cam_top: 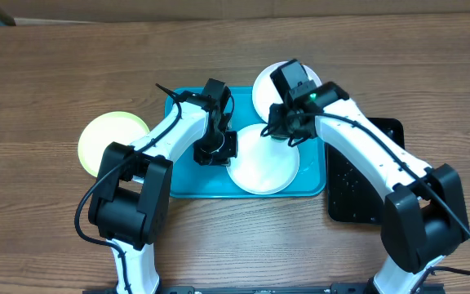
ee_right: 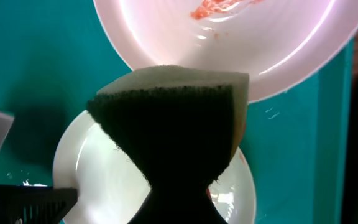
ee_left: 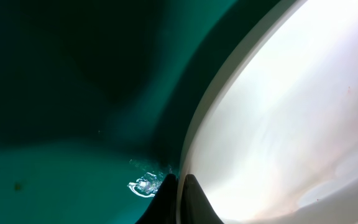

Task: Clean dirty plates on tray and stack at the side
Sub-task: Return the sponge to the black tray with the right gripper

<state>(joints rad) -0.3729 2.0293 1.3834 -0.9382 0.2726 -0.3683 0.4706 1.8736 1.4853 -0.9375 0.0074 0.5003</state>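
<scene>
A white plate (cam_top: 261, 163) lies in the turquoise tray (cam_top: 188, 186). My left gripper (cam_top: 219, 149) is shut on its left rim; in the left wrist view the jaws (ee_left: 179, 186) pinch the rim of the plate (ee_left: 278, 112) above the tray floor (ee_left: 73, 93). My right gripper (cam_top: 288, 124) is shut on a dark green and yellow sponge (ee_right: 173, 118) just above that plate (ee_right: 98, 174). A second white plate (cam_top: 269, 86) with an orange-red smear (ee_right: 211, 9) lies at the tray's back right. A yellow-green plate (cam_top: 111, 139) lies on the table to the left.
A smaller black tray (cam_top: 365, 175) lies right of the turquoise tray, under my right arm. The table is brown wood. A small wet patch (ee_left: 143, 185) shows on the tray floor beside my left jaws.
</scene>
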